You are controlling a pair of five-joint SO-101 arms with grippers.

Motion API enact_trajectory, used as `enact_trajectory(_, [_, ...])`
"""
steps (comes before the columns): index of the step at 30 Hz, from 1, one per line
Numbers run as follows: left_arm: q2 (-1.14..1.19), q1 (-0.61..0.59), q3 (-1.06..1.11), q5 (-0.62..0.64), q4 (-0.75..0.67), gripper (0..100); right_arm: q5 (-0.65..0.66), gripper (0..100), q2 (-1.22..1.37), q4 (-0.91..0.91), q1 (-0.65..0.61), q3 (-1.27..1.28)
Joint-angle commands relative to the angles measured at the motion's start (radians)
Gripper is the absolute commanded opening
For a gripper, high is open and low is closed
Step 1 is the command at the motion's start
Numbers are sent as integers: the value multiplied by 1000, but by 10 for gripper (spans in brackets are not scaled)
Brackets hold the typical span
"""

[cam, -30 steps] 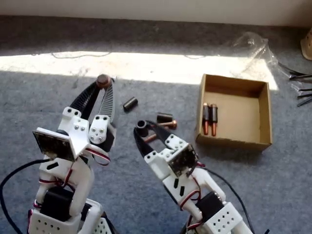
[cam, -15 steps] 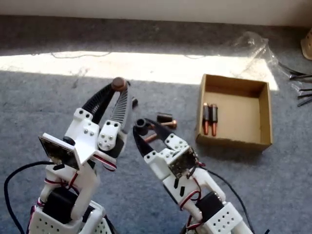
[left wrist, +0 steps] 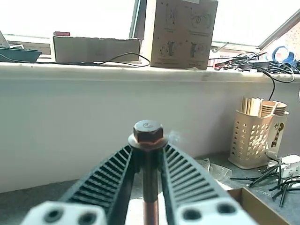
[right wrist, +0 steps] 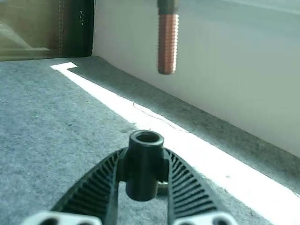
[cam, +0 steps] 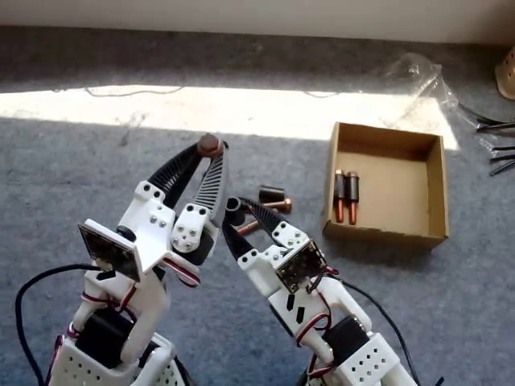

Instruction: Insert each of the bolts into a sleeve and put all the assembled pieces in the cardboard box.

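Since a second ago your left arm has swung to the right across the grey carpet [cam: 64, 153] and carried its bolt [cam: 210, 144] closer to the right arm, while the right arm has stayed almost in the same place. The left jaws are closed on the bolt just under its hexagonal head, and in the left wrist view the bolt [left wrist: 148, 133] stands upright between the ribbed fingers [left wrist: 105, 176] with its head on top of the tips. The right jaws are closed on a black sleeve [cam: 233, 207], gripping it at both sides, and in the right wrist view the sleeve [right wrist: 144, 164] is upright with its open hole facing up. In this same view the threaded copper end of the bolt [right wrist: 167, 42] hangs above the sleeve, a little to one side and clearly apart from it. The cardboard box [cam: 434, 189] sits to the right of both arms, and two assembled pieces [cam: 346, 195] lie side by side near its left wall. Between the right jaws and the box, a loose sleeve [cam: 271, 193] and another bolt [cam: 283, 206] lie on the carpet, just beside each other.
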Motion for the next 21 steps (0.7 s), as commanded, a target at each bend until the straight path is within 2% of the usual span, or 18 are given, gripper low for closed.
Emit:
enact_trajectory(1, [-7,39,-22,8,25,5,3,4,-8,1,-2,114])
enact_trajectory(7, [-5,38,-33,8,84,5,3,4,-8,1,-2,114])
enact_trajectory(12, [-5,39,-81,8,190,5,3,4,-8,1,-2,114])
enact_trajectory(21, [-5,39,-81,9,199,5,3,4,-8,2,-2,114])
